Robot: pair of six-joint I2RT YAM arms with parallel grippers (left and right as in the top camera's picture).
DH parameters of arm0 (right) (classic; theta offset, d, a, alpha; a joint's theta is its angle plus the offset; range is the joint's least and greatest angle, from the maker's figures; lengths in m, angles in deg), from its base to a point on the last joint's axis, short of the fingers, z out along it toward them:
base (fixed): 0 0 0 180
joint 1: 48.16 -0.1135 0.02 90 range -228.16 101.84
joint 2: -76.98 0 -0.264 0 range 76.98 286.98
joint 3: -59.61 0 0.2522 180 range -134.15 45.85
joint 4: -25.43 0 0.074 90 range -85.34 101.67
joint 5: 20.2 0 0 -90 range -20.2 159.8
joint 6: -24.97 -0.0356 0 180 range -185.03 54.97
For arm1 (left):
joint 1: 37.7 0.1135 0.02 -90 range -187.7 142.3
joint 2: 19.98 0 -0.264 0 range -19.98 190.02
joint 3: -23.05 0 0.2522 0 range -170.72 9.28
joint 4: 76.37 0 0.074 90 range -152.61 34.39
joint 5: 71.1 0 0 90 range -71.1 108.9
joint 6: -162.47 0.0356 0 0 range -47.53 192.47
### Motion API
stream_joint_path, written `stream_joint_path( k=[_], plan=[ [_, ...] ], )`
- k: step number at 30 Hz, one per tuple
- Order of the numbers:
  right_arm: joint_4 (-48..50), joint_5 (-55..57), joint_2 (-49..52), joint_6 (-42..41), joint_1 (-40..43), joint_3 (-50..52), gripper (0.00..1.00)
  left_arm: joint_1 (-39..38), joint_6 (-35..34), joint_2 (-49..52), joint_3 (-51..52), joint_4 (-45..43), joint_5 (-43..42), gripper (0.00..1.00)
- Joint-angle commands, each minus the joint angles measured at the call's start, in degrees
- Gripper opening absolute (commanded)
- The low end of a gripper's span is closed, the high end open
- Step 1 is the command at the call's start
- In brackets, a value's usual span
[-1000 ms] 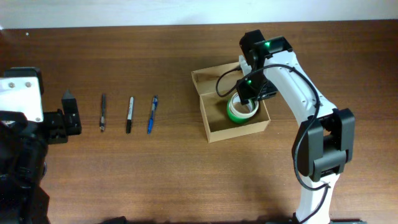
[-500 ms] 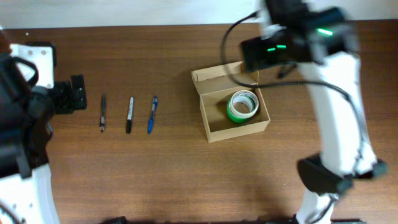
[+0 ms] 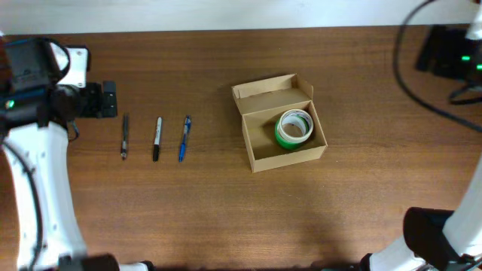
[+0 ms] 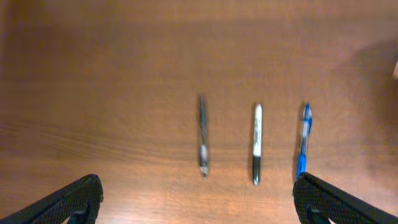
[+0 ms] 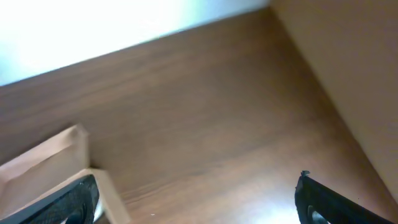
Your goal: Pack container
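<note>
Cardboard container sits well apart from the wide-open, empty left tool and right tool.

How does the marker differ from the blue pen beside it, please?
The marker has a white barrel with a black end; the blue pen is mostly blue. The marker looks slightly thicker than the blue pen. The blue pen lies nearer the box than the marker. Both lie flat on the table, roughly parallel, outside the box.
</note>
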Motion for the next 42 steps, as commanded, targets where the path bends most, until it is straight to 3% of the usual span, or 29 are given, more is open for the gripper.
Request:
stream_joint_path(
  k=[1,3,4,5,7,10,11,17,22,28,33,42],
  plan=[
    [-0.4,1.1,-1.1,-3.5,5.0,5.5,0.99,-0.3,0.3,2.7,-0.1,1.2,-3.1,0.99],
    [-0.4,1.0,-1.2,-4.6,7.8,11.1,0.98,-0.3,0.3,3.8,-0.1,1.5,-3.4,0.99],
    [-0.4,0.4,-1.2,-5.1,9.4,15.0,0.91,-0.3,0.3,4.2,-0.1,1.4,-3.4,0.99],
    [-0.4,-0.9,-1.1,-5.3,10.6,18.6,0.81,-0.3,0.3,4.2,-0.1,1.4,-3.4,0.99],
    [-0.4,-4.5,-1.1,-5.3,12.7,26.7,0.46,-0.3,0.3,4.2,-0.1,1.3,-3.4,0.99],
    [0.9,-9.2,-1.1,-5.2,14.9,41.0,0.06,-0.3,0.3,3.8,-0.1,1.2,-3.4,0.99],
    [1.9,-10.1,-1.1,-5.0,15.2,45.2,0.04,-0.3,0.3,3.8,-0.1,1.2,-3.5,0.99],
    [14.5,-21.4,-1.1,3.1,14.2,66.7,0.04,-1.3,0.6,2.5,-0.1,0.9,-5.5,0.99],
    [23.0,-30.7,-1.0,10.7,11.6,76.1,0.04,-2.8,1.2,-1.9,-0.2,-0.5,-5.5,0.99],
    [27.3,-30.9,-0.9,12.5,4.8,76.5,0.04,-2.9,1.4,-7.2,-0.2,-1.6,-5.5,0.99],
    [36.5,-28.6,-0.9,13.0,-1.9,76.5,0.04,-2.9,1.4,-10.0,-0.2,-1.6,-5.5,0.99],
    [48.6,-25.9,0.3,5.2,-8.1,76.5,0.04,-3.3,1.4,-11.1,-0.2,-0.9,-5.5,0.99]
  ],
)
